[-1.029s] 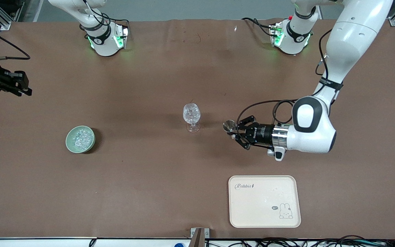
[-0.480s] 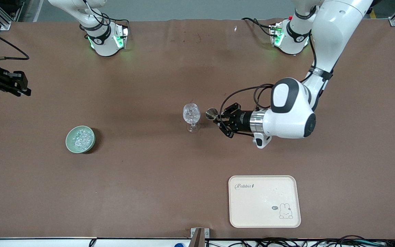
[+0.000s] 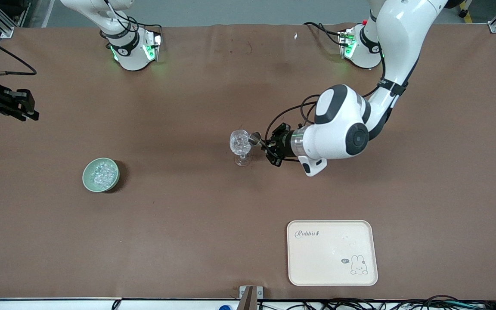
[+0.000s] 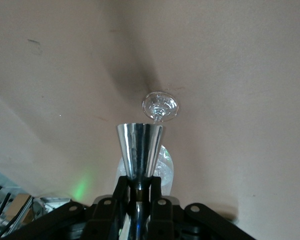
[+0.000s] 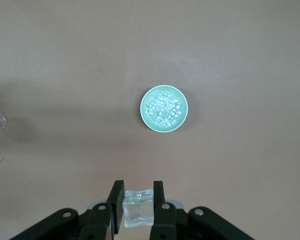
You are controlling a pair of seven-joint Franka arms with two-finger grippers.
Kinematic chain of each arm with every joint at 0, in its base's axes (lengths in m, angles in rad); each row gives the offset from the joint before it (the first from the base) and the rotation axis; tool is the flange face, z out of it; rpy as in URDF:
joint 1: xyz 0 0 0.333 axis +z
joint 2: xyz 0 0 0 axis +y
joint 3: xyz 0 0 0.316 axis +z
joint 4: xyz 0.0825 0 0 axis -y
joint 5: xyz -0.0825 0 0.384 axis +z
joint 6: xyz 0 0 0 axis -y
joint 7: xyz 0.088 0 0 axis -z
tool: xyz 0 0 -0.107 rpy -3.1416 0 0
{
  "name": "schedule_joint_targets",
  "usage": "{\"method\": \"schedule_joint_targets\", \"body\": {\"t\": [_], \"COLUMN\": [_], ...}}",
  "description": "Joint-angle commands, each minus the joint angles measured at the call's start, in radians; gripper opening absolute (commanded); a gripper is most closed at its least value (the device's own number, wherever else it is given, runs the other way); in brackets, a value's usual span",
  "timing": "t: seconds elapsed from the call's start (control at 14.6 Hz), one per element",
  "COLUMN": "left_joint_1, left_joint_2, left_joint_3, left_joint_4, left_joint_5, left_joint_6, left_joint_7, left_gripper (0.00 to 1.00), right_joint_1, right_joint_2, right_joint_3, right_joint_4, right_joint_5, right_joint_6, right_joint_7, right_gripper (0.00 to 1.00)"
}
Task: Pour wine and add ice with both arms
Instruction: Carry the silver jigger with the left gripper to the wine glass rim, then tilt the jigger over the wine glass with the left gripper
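A clear stemmed glass (image 3: 240, 147) stands mid-table with a glittering, faceted bowl. My left gripper (image 3: 268, 146) is shut on the stem of a small metal measuring cup (image 3: 255, 138), which is tipped sideways with its mouth at the glass's rim. In the left wrist view the cup (image 4: 140, 149) lies in front of the glass (image 4: 160, 106), held by my left gripper (image 4: 139, 189). A green bowl (image 3: 100, 174) holds ice (image 3: 101, 173). My right gripper (image 5: 139, 196) is shut on a clear ice cube (image 5: 139, 209) high over the bowl (image 5: 164, 108). It also shows in the front view (image 3: 27, 113).
A cream tray (image 3: 332, 252) with a rabbit drawing lies nearer the front camera, toward the left arm's end. The brown table cover (image 3: 187, 224) spans the whole table. The two arm bases stand along the table's edge farthest from the camera.
My left arm has swung toward the glass with the metal cup, from well beside it to its rim, and the cup has tipped. My right gripper has barely moved.
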Motion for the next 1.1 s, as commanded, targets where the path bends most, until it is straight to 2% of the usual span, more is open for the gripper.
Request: {"method": "schedule_joint_targets", "body": {"t": [0.0, 0.14, 0.48, 1.03], "left_joint_1": [-0.027, -0.036, -0.099, -0.13], "left_joint_2": [-0.008, -0.01, -0.006, -0.005], "left_joint_3": [0.01, 0.01, 0.009, 0.012], "left_joint_4": [0.007, 0.007, 0.02, 0.02], "left_joint_5": [0.041, 0.067, 0.231, 0.336], "left_joint_6": [0.017, 0.043, 0.056, 0.054], "left_joint_7": [-0.063, -0.111, -0.26, -0.315], "left_gripper": [0.0, 0.0, 0.01, 0.01], "right_joint_1": [-0.008, -0.007, -0.008, -0.008], "right_joint_2": [-0.007, -0.007, -0.01, -0.01], "right_joint_3": [0.002, 0.002, 0.002, 0.0], "right_joint_4": [-0.003, -0.003, -0.003, -0.005], "right_joint_5": [0.012, 0.012, 0.012, 0.012], "right_joint_6": [0.002, 0.002, 0.002, 0.002], "right_joint_7": [-0.01, -0.01, -0.01, -0.01], "right_gripper": [0.05, 0.05, 0.05, 0.05]}}
